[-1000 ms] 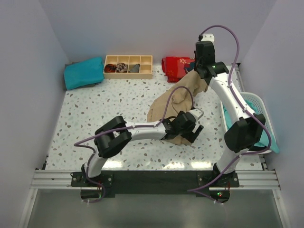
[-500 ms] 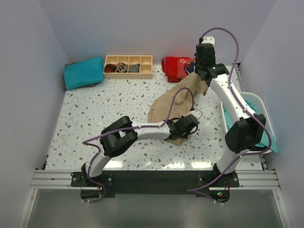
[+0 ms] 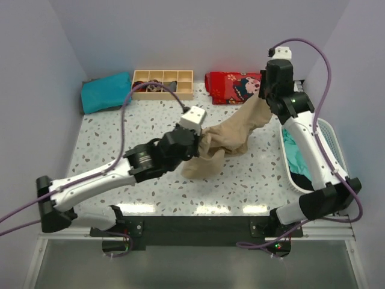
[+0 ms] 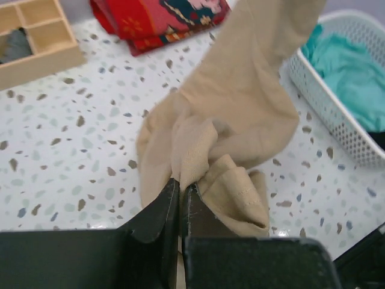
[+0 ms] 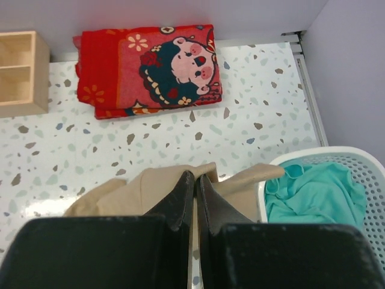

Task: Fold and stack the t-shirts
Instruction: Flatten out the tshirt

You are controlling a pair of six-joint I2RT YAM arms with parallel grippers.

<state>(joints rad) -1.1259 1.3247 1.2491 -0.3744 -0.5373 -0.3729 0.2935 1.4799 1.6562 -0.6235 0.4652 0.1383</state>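
Observation:
The tan t-shirt [image 3: 231, 133] hangs stretched between both grippers above the speckled table, with a bunched fold drooping onto it. My left gripper [image 3: 201, 144] is shut on a pinch of its lower left end; the left wrist view shows cloth [image 4: 240, 120] squeezed between the fingertips of the left gripper [image 4: 180, 183]. My right gripper [image 3: 263, 96] is shut on the shirt's upper end at the back right, and cloth [image 5: 150, 186] spreads to both sides of the right gripper [image 5: 194, 176]. A teal t-shirt [image 3: 296, 155] lies crumpled in the basket. Another teal one [image 3: 106, 91] lies folded at the back left.
A white mesh basket [image 3: 329, 135] stands at the right edge, under the right arm. A wooden compartment box [image 3: 162, 83] and a folded red printed cloth [image 3: 231, 85] lie along the back wall. Purple walls close in the table on three sides.
The left gripper shut on the tan shirt's lower end, then rose and pulled it left. The right gripper moved right with the upper end, stretching the shirt out.

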